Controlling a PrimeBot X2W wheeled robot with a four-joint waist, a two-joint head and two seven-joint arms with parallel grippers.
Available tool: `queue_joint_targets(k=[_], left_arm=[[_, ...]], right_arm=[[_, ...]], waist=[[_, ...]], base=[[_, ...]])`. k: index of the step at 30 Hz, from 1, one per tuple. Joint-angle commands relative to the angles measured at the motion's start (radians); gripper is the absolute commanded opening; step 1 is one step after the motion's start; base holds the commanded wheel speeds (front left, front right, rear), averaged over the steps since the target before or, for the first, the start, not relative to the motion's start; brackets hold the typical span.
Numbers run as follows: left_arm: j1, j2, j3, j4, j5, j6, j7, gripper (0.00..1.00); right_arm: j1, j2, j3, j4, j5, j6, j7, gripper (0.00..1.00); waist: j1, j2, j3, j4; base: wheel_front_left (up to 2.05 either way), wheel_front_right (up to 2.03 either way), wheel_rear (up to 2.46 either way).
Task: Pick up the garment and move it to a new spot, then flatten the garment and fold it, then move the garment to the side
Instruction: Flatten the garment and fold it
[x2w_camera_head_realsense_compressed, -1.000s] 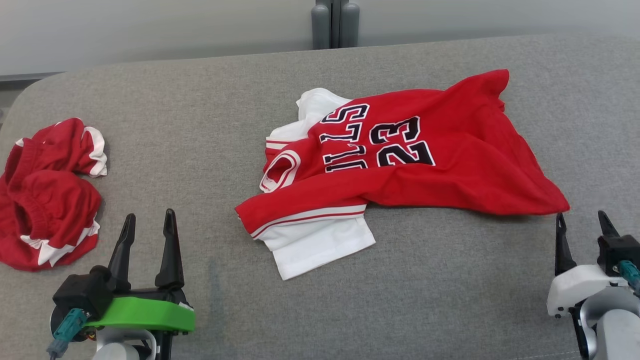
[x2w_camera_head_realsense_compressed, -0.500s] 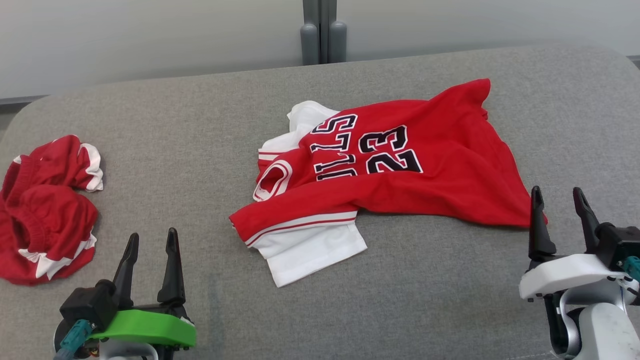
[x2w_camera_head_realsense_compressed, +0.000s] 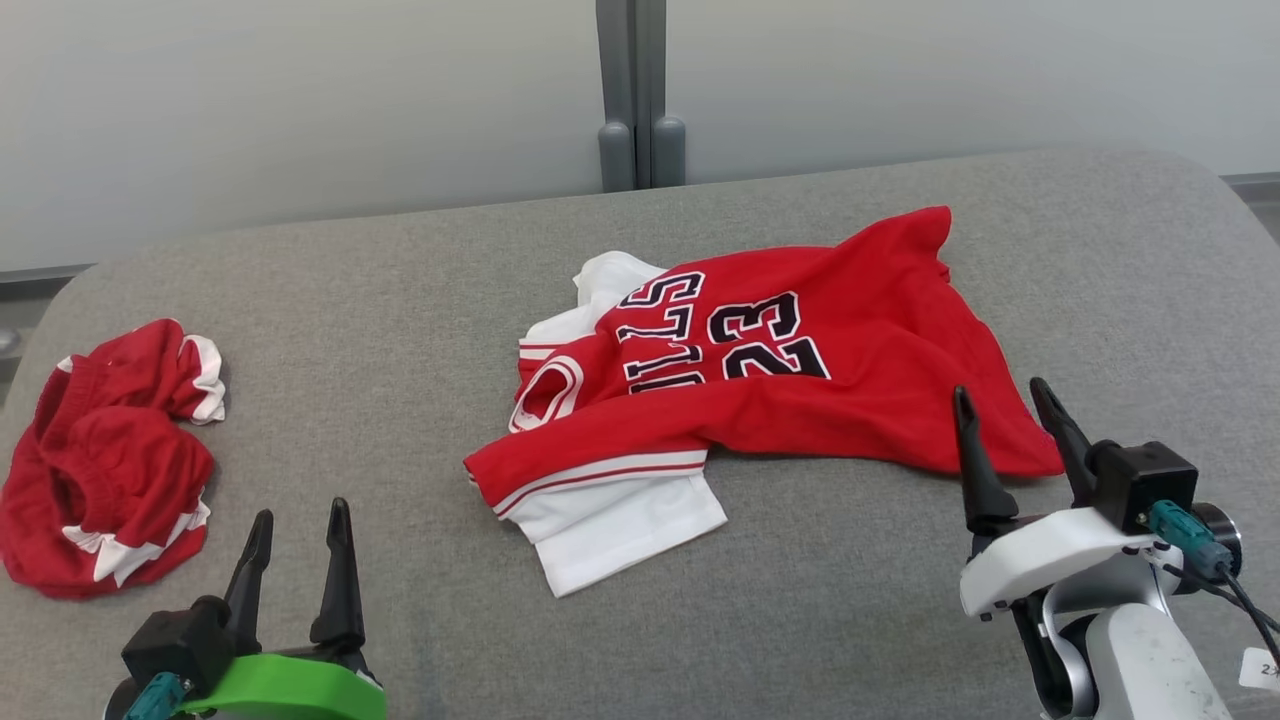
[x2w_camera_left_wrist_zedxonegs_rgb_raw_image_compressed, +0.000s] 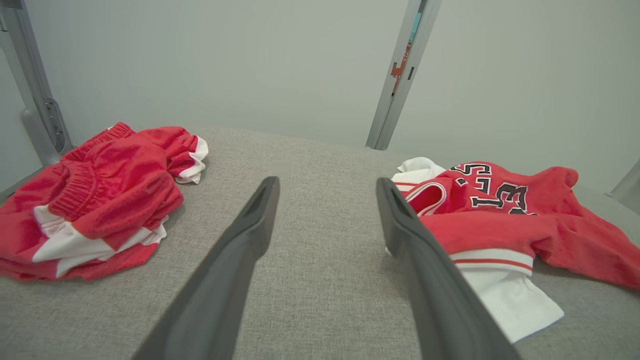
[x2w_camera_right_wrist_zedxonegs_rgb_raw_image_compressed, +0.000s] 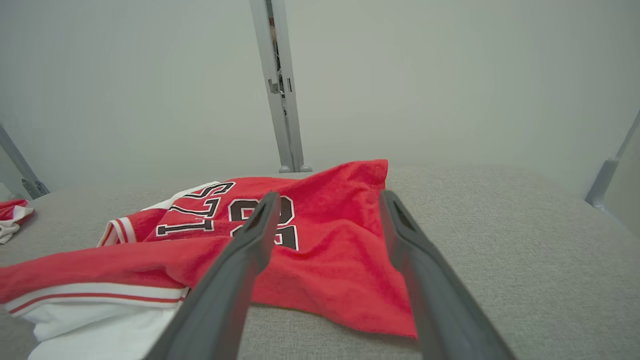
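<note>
Head view: records right hand (x2w_camera_head_realsense_compressed: 1000, 388) brought in from clear of the garment (x2w_camera_head_realsense_compressed: 850, 400) to its near right corner, spread wide, holding nothing; judged ready for pickup. Left hand (x2w_camera_head_realsense_compressed: 300, 510) low, equally wide, empty. Left wrist view: garment (x2w_camera_left_wrist_zedxonegs_rgb_raw_image_compressed: 500, 230) lying crumpled in the middle of the table (x2w_camera_left_wrist_zedxonegs_rgb_raw_image_compressed: 320, 310). Right wrist view: fingers (x2w_camera_right_wrist_zedxonegs_rgb_raw_image_compressed: 250, 240) framing red hem (x2w_camera_right_wrist_zedxonegs_rgb_raw_image_compressed: 350, 310), contact not discernible.

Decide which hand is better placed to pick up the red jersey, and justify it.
Right, likely: right hand open at the jersey corner; left hand sits farther off over the cushion.
</note>
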Motion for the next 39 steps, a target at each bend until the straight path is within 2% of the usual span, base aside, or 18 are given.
queue_joint_targets(k=[1,18,32,39], left_arm=[[0.018,0.004,0.003,0.004,0.014,-0.002,0.0,1.0],[-0.02,0.004,0.003,0.008,0.034,-0.002,0.0,1.0],[-0.045,0.017,-0.024,0.036,0.008,-0.001,0.007,1.0],[-0.044,-0.001,-0.09,0.039,-0.007,-0.001,0.058,1.0]], right_arm=[[0.003,-0.007,0.008,0.007,-0.002,-0.002,0.006,1.0],[0.017,-0.032,0.054,0.048,0.043,-0.001,0.029,1.0],[0.01,-0.033,0.055,0.06,0.047,-0.001,0.036,1.0],[-0.033,-0.069,0.038,0.108,0.083,-0.001,0.148,1.0]], waist=[[0.0,0.0,-0.009,0.005],[0.0,0.0,-0.027,0.035],[0.0,0.0,-0.013,0.022],[0.0,0.0,0.022,0.003]], base=[[0.0,0.0,0.0],[0.0,0.0,0.0],[0.0,0.0,0.0],[0.0,0.0,0.0]])
